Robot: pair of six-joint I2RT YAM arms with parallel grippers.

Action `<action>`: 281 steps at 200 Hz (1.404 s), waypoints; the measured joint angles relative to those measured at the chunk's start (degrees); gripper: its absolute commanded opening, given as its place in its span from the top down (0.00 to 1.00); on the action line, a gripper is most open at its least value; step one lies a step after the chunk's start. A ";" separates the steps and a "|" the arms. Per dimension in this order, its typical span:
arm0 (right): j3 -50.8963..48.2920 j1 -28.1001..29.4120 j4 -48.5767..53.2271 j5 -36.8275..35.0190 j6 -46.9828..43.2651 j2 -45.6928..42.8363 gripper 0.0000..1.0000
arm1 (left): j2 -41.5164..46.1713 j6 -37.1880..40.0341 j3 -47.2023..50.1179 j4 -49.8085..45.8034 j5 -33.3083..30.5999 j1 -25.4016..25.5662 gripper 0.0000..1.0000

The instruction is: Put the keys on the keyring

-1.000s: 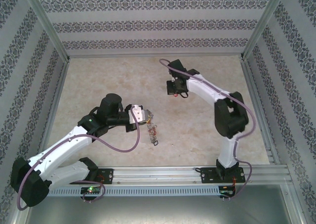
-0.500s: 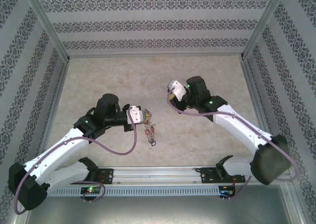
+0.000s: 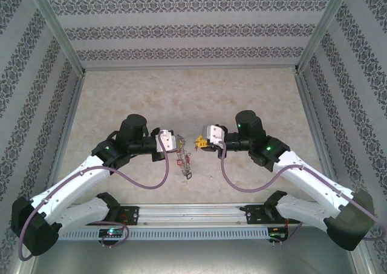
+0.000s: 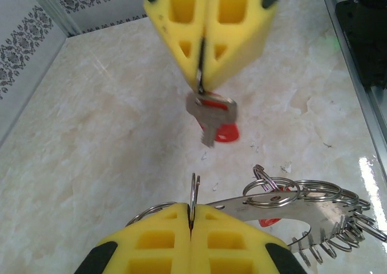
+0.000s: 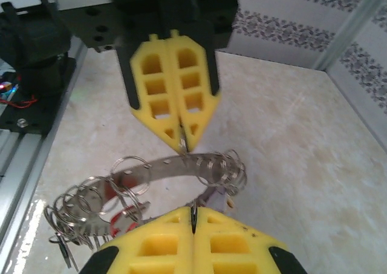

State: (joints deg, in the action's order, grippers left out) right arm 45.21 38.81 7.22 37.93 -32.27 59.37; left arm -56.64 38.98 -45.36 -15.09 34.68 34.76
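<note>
1. The left gripper (image 4: 190, 210) is pressed together at the tips and pinches a thin loop of the keyring (image 4: 290, 208). In the left wrist view the rest of the keyring fans out toward 4 o'clock from the pinch, over the table (image 3: 151, 98).
2. The right gripper (image 4: 202, 83) sits at 12 o'clock in that view, also clamped tip to tip. It nips a small ring from which the keys (image 4: 208, 114) hang, with a red tag (image 4: 225, 132) just behind the silver blade.
3. From overhead the grippers face each other near the table's middle, just apart, with the left at 9 o'clock of the right. The keyring dangles at 5 o'clock of the left gripper.
4. The right gripper's tips cover the top of the small ring. The keyring's far end is cut off at the frame's lower right. I cannot tell how many keys hang there, nor whether the keyring touches the table.
</note>
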 measured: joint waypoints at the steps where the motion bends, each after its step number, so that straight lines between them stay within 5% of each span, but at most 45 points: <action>1: 0.00 0.09 0.00 -0.09 0.00 0.07 1.00 | -0.02 0.00 0.00 0.00 0.00 0.00 1.00; 118: 0.35 2.23 -11.13 -3.10 26.10 6.43 1.00 | -2.51 -6.45 0.00 2.80 -4.42 0.00 1.00; 281: -0.39 3.08 -14.40 -7.04 30.80 9.18 1.00 | -4.66 -13.00 -0.26 4.00 -7.34 0.00 1.00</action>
State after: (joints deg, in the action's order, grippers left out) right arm 44.82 41.89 -7.18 30.89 -1.48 68.55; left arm -61.30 25.98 -45.63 -11.09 27.33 34.76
